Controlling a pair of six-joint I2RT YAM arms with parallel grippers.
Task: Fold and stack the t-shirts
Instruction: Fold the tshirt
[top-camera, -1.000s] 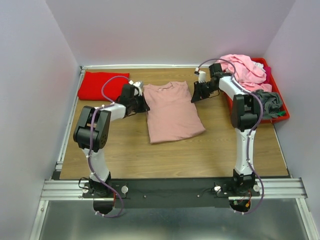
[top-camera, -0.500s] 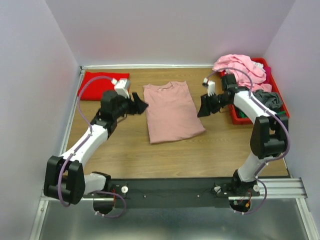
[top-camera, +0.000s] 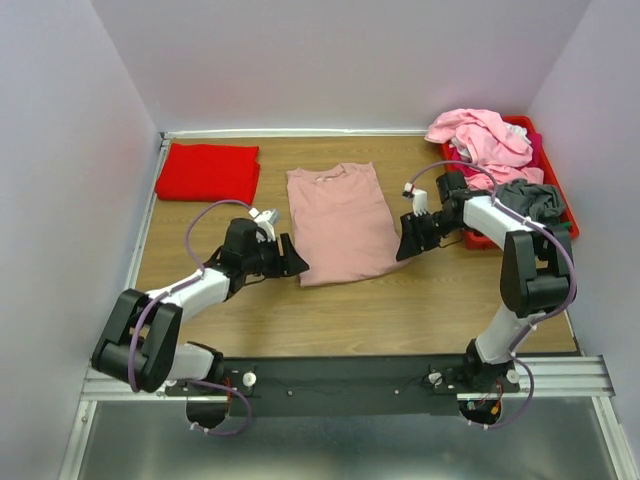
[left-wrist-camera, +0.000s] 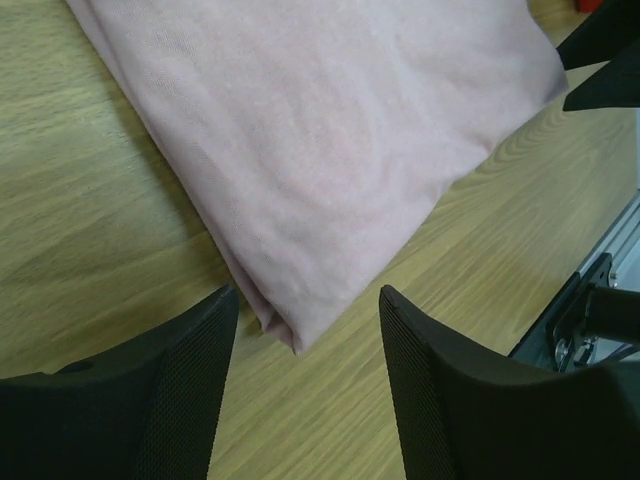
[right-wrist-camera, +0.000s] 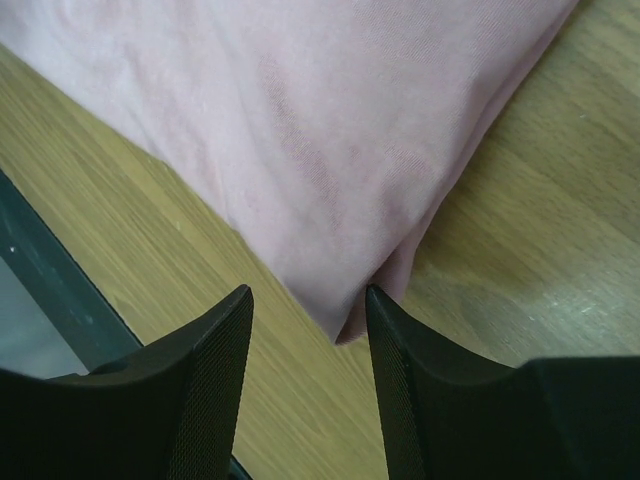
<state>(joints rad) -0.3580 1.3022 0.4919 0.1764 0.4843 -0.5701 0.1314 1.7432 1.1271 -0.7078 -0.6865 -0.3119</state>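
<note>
1. As you look down from the top camera, you have one dusty-pink t-shirt (top-camera: 340, 222) lying flat at mid-worktop (top-camera: 420, 310), with its sleeves tucked in and its neck toward the far wall.
2. Same view: one red t-shirt (top-camera: 208, 171), folded, in the far-left corner, well apart from the pink one.
3. Same view: one red bin (top-camera: 568, 232) at the right edge. It holds a heap of t-shirts (top-camera: 480, 135), light pink on top, with a grey one (top-camera: 530, 200) at its near end.
4. Same view: your left gripper (top-camera: 292, 263) is at the pink shirt's near-left corner and your right gripper (top-camera: 408, 240) at its near-right corner, both low over the worktop.
5. Left wrist view: the jaws are released. The fingers (left-wrist-camera: 190, 380) stand on either side of the shirt's folded corner, which lies on the wood, unclamped.
6. Right wrist view: the jaws are likewise released. The fingers (right-wrist-camera: 200, 380) straddle the opposite corner and grasp nothing.
</note>
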